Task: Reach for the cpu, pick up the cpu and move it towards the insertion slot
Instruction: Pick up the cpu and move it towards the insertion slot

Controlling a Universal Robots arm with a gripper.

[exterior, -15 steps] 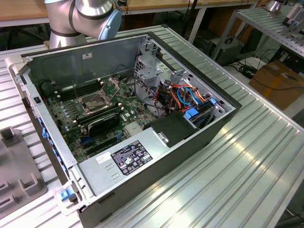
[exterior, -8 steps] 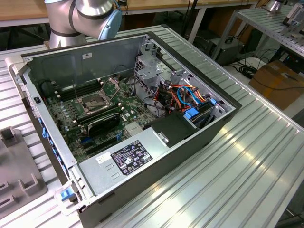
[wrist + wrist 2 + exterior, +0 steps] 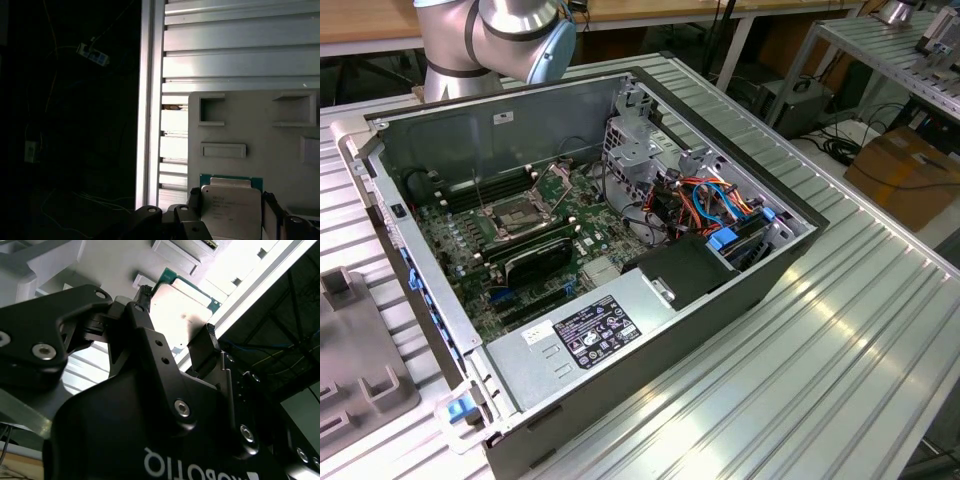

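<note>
A: Where is the cpu (image 3: 231,210)?
B: Between the jaws, which press on two opposite edges, clamped on it, above the grey tray (image 3: 250,135) near the counter (image 3: 240,55) edge.
A: Why by the edges?
B: Probably so nothing touches its faces. Its near part is cut off behind the jaws, and whether it hangs clear of the tray is unclear. The slot (image 3: 517,215) sits in the open case (image 3: 520,120).
</note>
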